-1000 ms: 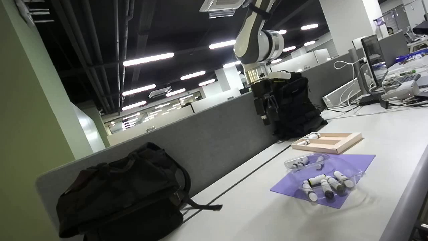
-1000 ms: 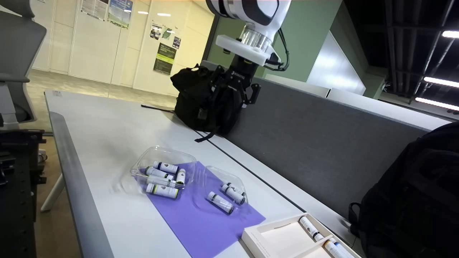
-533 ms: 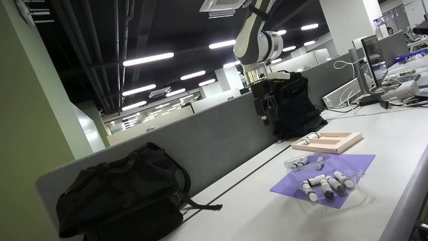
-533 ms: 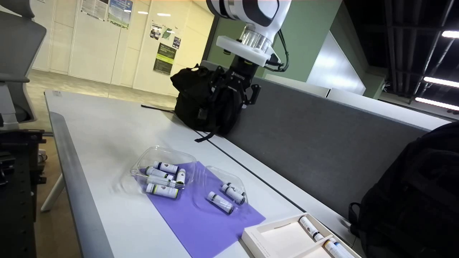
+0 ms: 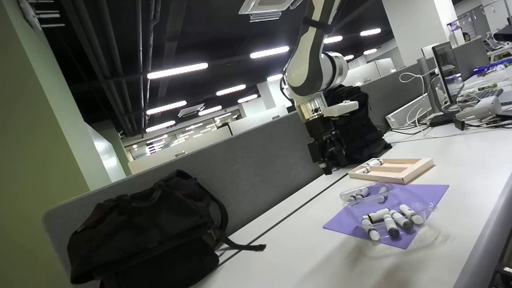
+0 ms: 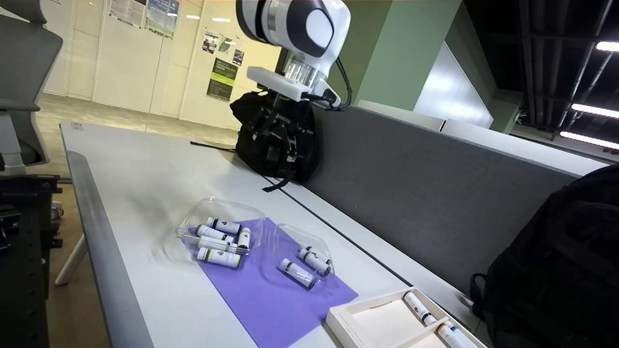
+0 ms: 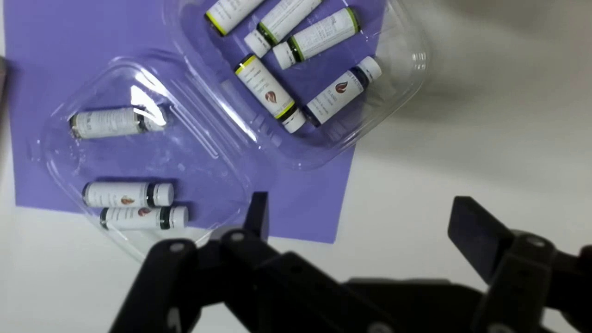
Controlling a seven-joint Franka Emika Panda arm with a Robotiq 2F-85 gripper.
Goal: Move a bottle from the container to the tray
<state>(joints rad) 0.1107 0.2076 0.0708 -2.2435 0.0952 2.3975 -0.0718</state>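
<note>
Five bottles [image 7: 267, 89] are held in one half of the clear container [image 7: 300, 163] and three more are seen within the outline of its other half, all lower than the pincer [image 7: 360, 210] and, in the wrist view, ahead of it or to its left; the tray [image 5: 416, 171] is set farther from it, beyond them. Over the last half second the pincer has been lowered, while the bottles and tray have been left unmoved. It is spread wide with nothing held, so the reach for a bottle is judged to be just beginning.
</note>
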